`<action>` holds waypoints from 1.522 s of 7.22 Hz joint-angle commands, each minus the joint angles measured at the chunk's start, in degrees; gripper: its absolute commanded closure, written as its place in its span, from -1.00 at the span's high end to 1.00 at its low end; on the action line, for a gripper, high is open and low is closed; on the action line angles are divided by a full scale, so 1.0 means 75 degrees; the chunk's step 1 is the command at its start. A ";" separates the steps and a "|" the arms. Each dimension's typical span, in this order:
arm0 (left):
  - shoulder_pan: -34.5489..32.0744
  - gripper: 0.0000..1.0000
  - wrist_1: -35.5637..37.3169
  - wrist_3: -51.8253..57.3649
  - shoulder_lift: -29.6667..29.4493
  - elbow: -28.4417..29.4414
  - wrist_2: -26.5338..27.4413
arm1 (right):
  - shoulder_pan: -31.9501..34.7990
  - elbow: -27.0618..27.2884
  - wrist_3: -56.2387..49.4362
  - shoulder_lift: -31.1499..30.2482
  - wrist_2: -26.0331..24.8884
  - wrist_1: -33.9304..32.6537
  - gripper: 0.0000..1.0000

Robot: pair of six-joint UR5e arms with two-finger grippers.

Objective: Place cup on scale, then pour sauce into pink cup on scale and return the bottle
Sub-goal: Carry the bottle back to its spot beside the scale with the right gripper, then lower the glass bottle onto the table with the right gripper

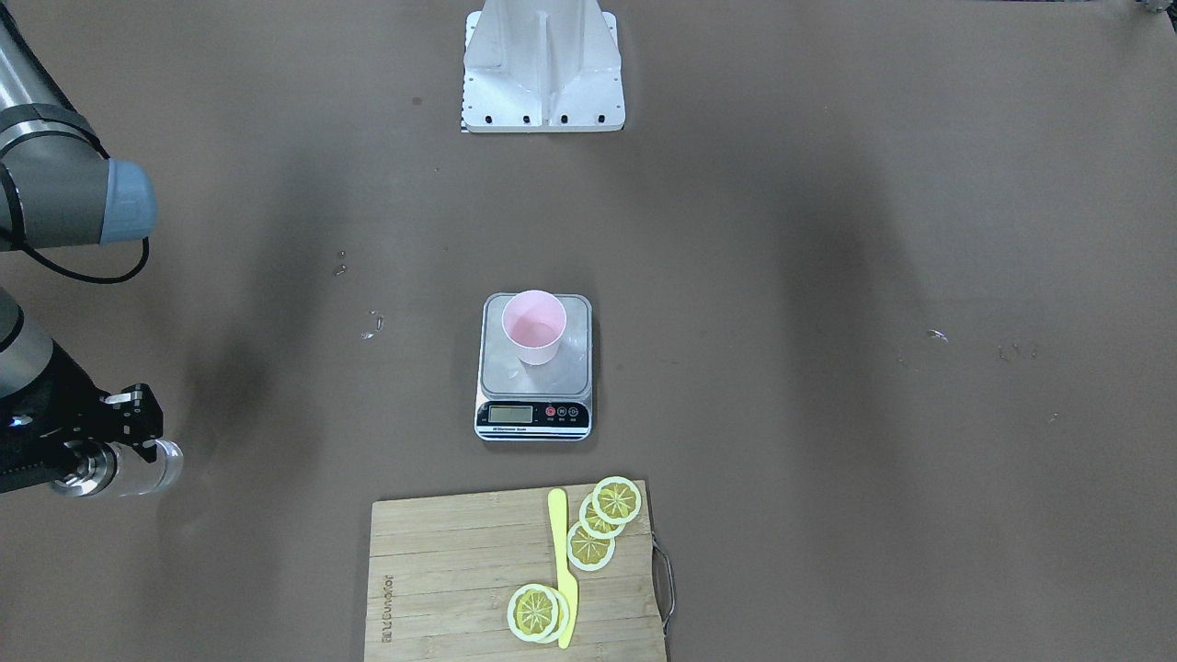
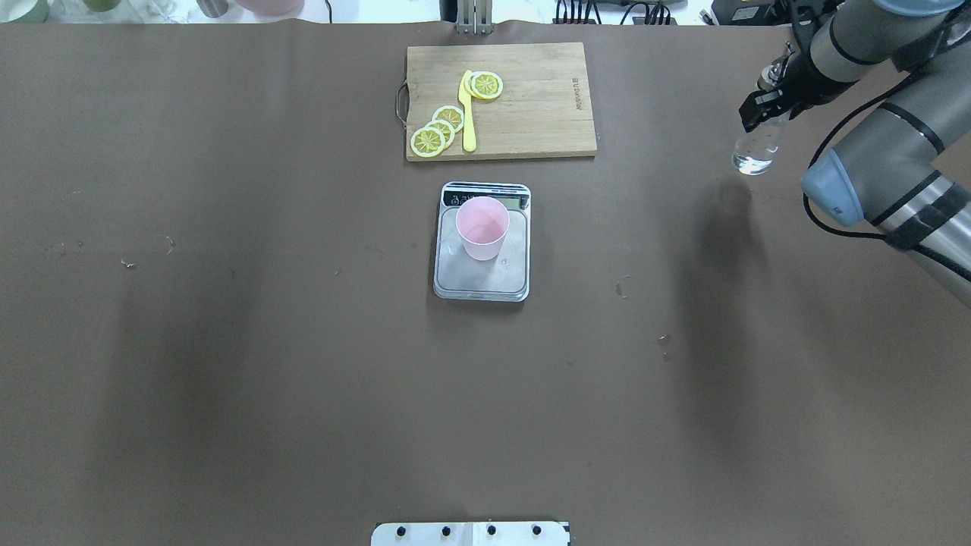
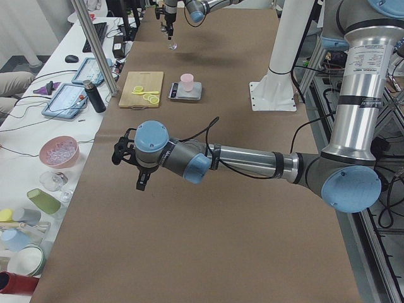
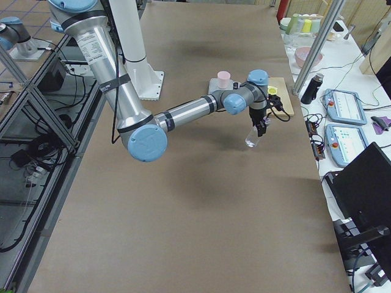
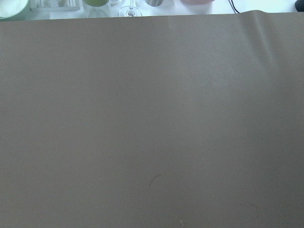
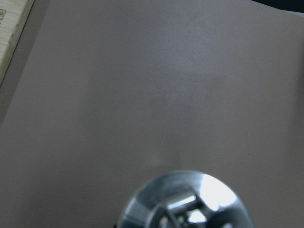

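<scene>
The pale pink cup (image 1: 533, 326) (image 2: 482, 227) stands upright on the silver platform of the scale (image 1: 515, 382) (image 2: 485, 282) at mid-table. Far off at the table's right end, my right gripper (image 2: 765, 106) (image 1: 129, 432) is shut on the neck of the clear glass bottle (image 2: 753, 148) (image 1: 156, 467) (image 4: 252, 138), which hangs tilted with a little clear sauce in its base. Its metal cap (image 6: 187, 202) fills the bottom of the right wrist view. My left gripper (image 3: 140, 182) shows only in the exterior left view, over bare table, and I cannot tell whether it is open or shut.
A wooden cutting board (image 2: 531, 114) (image 1: 441, 570) with lemon slices (image 2: 444, 121) and a yellow knife (image 2: 468, 114) lies just beyond the scale. The robot's white base (image 1: 542, 74) stands on the opposite side. Cups, bowls and tablets sit on a side table (image 3: 57, 126).
</scene>
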 commanded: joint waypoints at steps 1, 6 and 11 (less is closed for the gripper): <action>0.0010 0.95 0.0001 -0.0010 0.0013 -0.0051 -0.0003 | 0.0023 0.0134 0.0204 -0.0582 0.0064 0.0867 -1.00; 0.0010 0.95 0.0001 -0.0021 0.0037 -0.0051 -0.0003 | 0.0023 0.0849 0.0275 -0.1462 -0.0379 0.0987 -1.00; -0.0002 0.95 -0.0010 -0.0068 0.0084 -0.0168 -0.0003 | -0.0222 0.1049 0.0345 -0.1780 -0.0802 0.0987 -1.00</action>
